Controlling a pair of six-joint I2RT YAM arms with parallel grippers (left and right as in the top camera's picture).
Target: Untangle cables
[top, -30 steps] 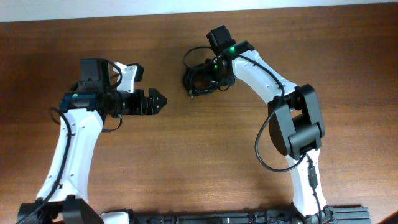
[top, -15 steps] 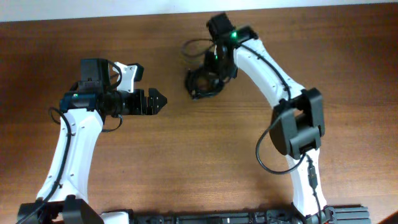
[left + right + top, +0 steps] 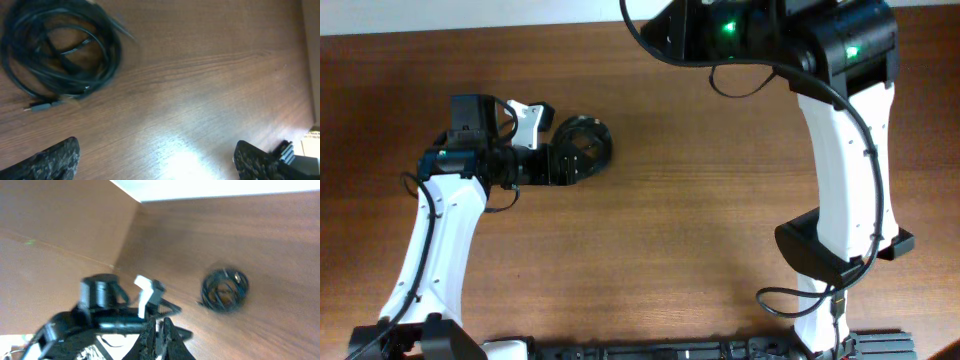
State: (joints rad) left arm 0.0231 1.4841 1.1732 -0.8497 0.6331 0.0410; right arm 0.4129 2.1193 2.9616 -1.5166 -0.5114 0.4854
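The cables (image 3: pixel 584 143) lie as one coiled black bundle on the wooden table, right at the tips of my left gripper (image 3: pixel 560 165). In the left wrist view the bundle (image 3: pixel 60 52) sits ahead and to the left of my open, empty left gripper (image 3: pixel 155 162), with one plug end poking out at its lower left. My right gripper (image 3: pixel 160 337) is shut and empty, raised high above the table. From there the bundle (image 3: pixel 225 290) shows far below. In the overhead view the right gripper's fingers are hidden.
The raised right arm (image 3: pixel 840 120) fills the top right of the overhead view. The left arm (image 3: pixel 105 305) shows below my right gripper in the right wrist view. The table's far edge meets a white wall (image 3: pixel 470 15).
The cable bundle has moved from the table's centre top, by the right gripper, to the left gripper's tips. The right arm has risen high toward the camera. The left arm is still.
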